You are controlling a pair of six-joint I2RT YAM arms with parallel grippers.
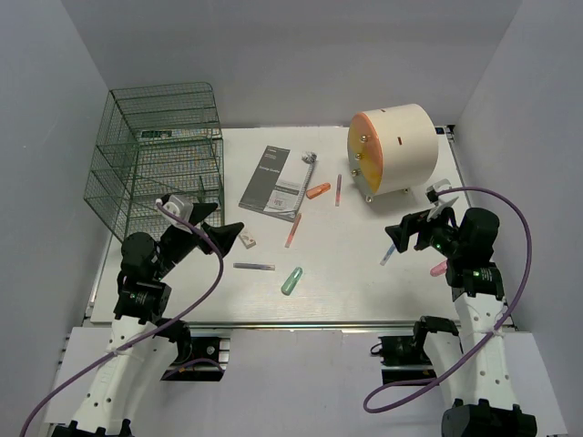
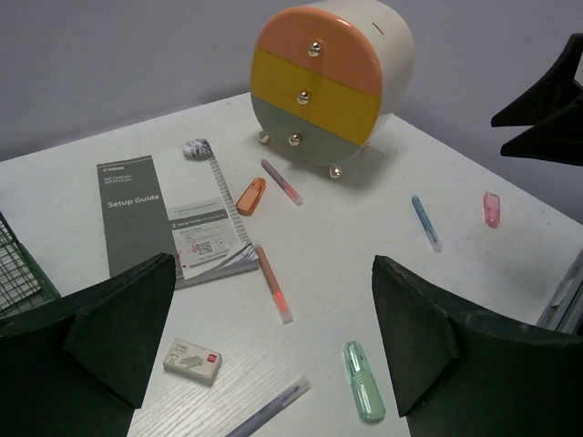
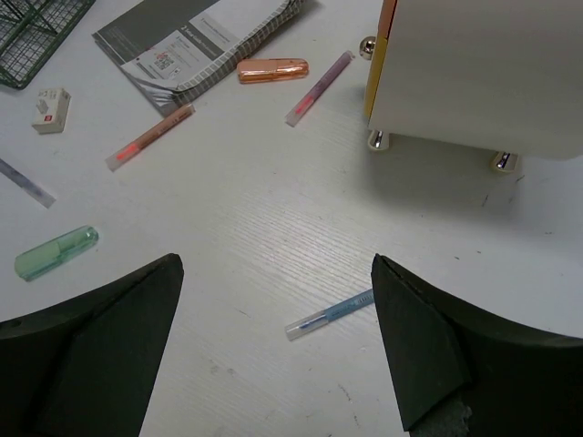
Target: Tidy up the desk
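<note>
Scanning the surface (image 1: 364, 291), we find it stretched beneath both arms, with clutter across its middle. The blue pen (image 3: 332, 314) lies on it just below and ahead of our right end effector (image 1: 408, 231), its long axis running nearly across the finger gap. The right arm is nearer. That end effector and the left end effector (image 1: 221, 224) both gape wide, holding nothing.

From above and behind, looking steeply down on the desk (image 1: 355, 291); from each wrist, low, close, sharing the setup guide (image 2: 155, 218) and green highlighter (image 3: 55, 253).
</note>
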